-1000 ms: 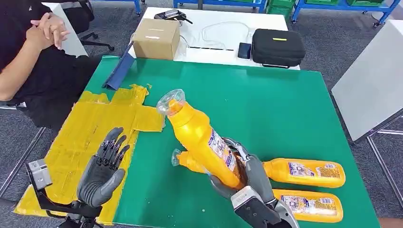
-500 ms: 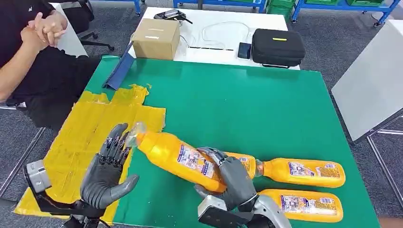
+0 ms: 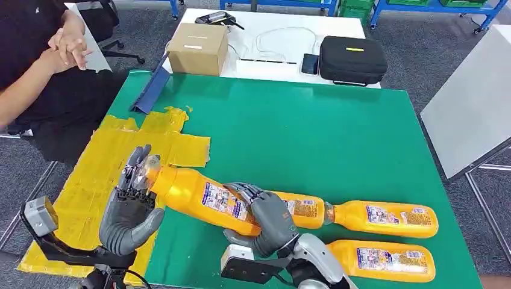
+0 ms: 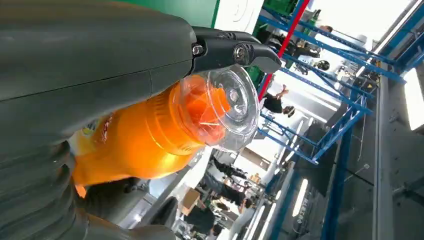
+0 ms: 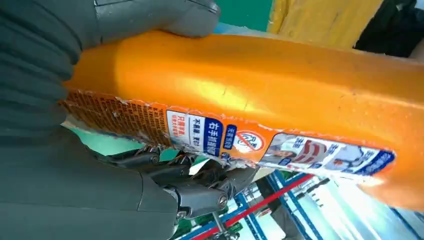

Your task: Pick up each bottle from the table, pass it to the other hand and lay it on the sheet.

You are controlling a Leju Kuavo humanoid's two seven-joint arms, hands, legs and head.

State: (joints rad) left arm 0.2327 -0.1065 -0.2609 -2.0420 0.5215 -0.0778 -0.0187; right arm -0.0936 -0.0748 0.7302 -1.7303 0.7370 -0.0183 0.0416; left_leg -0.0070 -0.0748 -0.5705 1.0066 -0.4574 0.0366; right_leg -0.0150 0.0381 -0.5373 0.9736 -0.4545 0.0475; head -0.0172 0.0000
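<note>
Four orange bottles are in play on the green table (image 3: 337,132): one held bottle (image 3: 202,197) is lifted and lies slantwise across the lower middle of the head view, its clear cap toward the upper left, while a second bottle (image 3: 385,218) and a third bottle (image 3: 388,260) lie flat on their sides in the lower right, one just beside the other, and a fourth lies partly behind the held one. The right hand (image 3: 268,220) grips the held bottle around its labelled body, fingers wrapped over the top and thumb underneath; the right wrist view shows the same grip, with the thumb and the dark fingers (image 5: 190,192) on opposite sides of the orange body (image 5: 260,95). The left hand (image 3: 129,208) stands upright at the bottle's cap end, palm facing the bottle, fingers spread, with the cap resting against the fingers. From the left wrist view the clear cap (image 4: 225,107) sits between the thumb and the dark fingertips (image 4: 235,50), but that hand has not closed on it. The yellow sheet (image 3: 102,162) lies on the left side of the table, partly behind the left hand. A person (image 3: 36,66) sits at the upper left with hands clasped. A cardboard box (image 3: 197,48) and a black case (image 3: 352,59) rest on the white table (image 3: 271,66) at the top.
</note>
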